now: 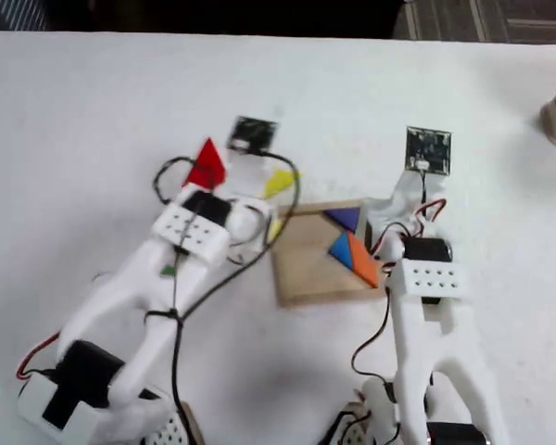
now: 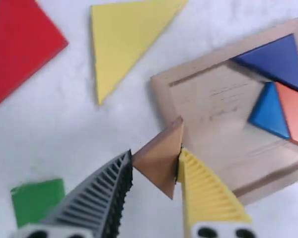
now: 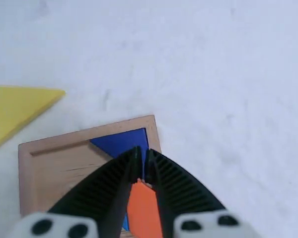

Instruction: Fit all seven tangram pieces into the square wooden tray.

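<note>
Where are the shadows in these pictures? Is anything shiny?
High view: soft grey shadows lie on the white table under the arms. Left wrist view: the rim of the tray throws a thin dark line into its recess. Right wrist view: the table looks evenly lit, no glare.

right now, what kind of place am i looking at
Likely a robotics lab or hobby workbench: two white robot arms with loose wires sit on a plain white table, beside coloured puzzle pieces and a wooden tray.
</note>
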Controlling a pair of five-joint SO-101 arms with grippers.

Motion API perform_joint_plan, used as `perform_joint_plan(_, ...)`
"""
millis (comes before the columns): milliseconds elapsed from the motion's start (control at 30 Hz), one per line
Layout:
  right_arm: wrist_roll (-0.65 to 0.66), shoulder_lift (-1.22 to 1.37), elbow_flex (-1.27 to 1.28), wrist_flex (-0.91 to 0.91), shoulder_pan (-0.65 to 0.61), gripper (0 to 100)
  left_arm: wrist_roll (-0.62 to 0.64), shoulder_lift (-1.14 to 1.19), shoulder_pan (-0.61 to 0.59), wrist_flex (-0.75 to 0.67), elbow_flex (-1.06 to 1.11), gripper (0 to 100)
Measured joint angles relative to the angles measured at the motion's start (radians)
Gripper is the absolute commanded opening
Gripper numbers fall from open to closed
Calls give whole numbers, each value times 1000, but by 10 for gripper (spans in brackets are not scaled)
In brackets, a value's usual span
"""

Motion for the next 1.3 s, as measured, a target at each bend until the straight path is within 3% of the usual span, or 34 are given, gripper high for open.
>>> perform_joint_plan(267,0,2,0,2,21,24,43,40,163,-161,-17,124)
perform_joint_plan(367,0,2,0,2,17,24,52,109,167,-209,-17,135)
perform_joint_plan(567,0,2,0,2,20,24,57,137,164,-229,-17,306)
perform_joint_plan(733,0,2,0,2,17,24,61,137,143,-229,-17,292)
perform_joint_plan(1100,0,2,0,2,18,20,63,17,-21,-66,-11,290)
perform_joint_plan(1300,0,2,0,20,6,19,64,-138,-199,-155,166,290)
